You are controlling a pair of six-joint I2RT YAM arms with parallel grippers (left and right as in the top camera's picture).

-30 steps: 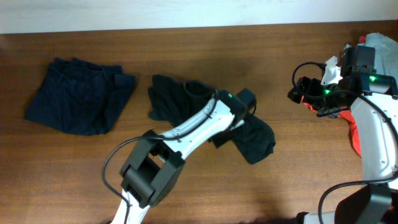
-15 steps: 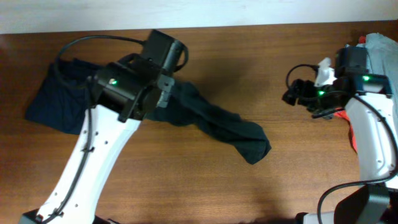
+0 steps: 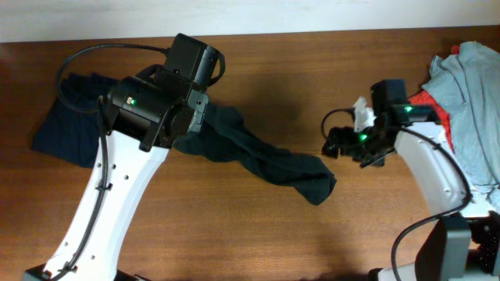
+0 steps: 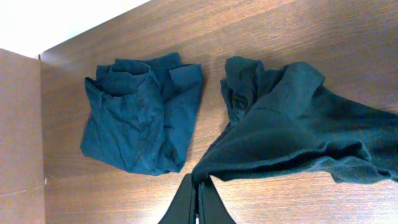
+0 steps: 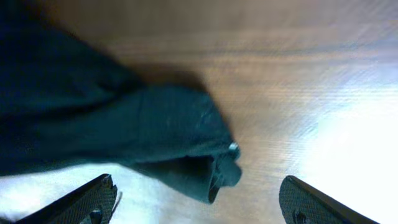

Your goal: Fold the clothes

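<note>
Step in hand: spreading the dark T-shirt flat before any fold is made. The left gripper is clamped on one edge of the shirt, its fingers pressed together with the fabric pinched between them. The right gripper stands wide apart and holds nothing, hovering just beside the shirt's free end, near the middle of the table. To do this step well, the right gripper should probably take the free end at an outer hem or corner, not at a bunched inner layer. The two arms should then draw apart evenly until the cloth lies taut and low over the wood. Keep the left pinch firm; a slip here would let the fabric collapse. The shirt is very dark, near black, soft and limp, drawn into a long twisted band running from the left gripper toward the right one, with thick creases and its end doubled over. No logo or sleeve can be made out. A folded navy garment lies at the left of the table, close beside the shirt's held end. A pile of grey-blue and red clothes sits at the right edge.
</note>
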